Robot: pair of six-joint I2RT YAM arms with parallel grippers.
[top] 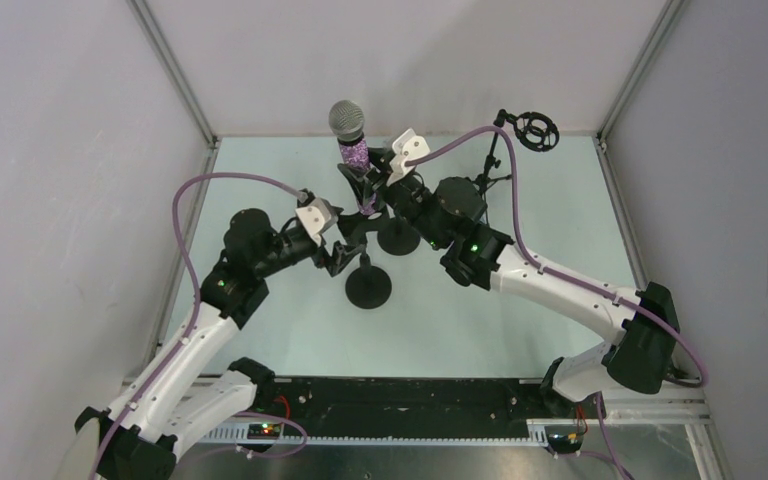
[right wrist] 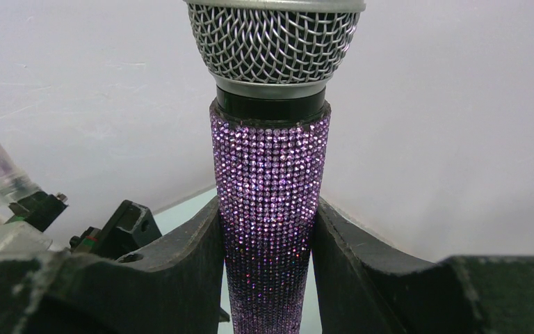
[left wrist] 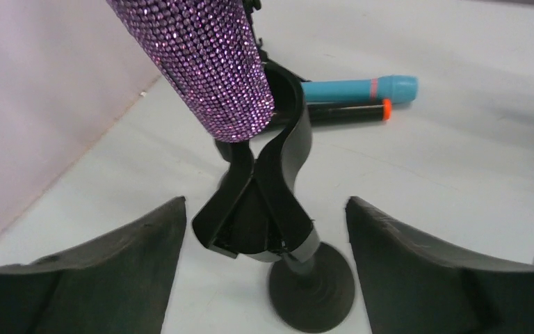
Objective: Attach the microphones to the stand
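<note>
In the left wrist view the purple microphone [left wrist: 201, 62] runs off the top edge, head unseen; the stand's clip [left wrist: 278, 174] hides one end each of the teal microphone [left wrist: 361, 89] and black microphone [left wrist: 348, 111], and the stand's base [left wrist: 313, 289] is blurred. In the right wrist view its mesh head [right wrist: 274, 38] is cut off above, its handle below.

Purple glittery microphone [right wrist: 270, 209]: silver mesh head uppermost, body near upright, lower end resting against the cradle of the clip [left wrist: 281, 149]. Stand [left wrist: 311, 282]: black, round base on the tabletop [left wrist: 459, 181]. Teal microphone [left wrist: 358, 89] and black microphone [left wrist: 341, 112] with orange end: lying flat, side by side, touching, beyond the stand.
</note>
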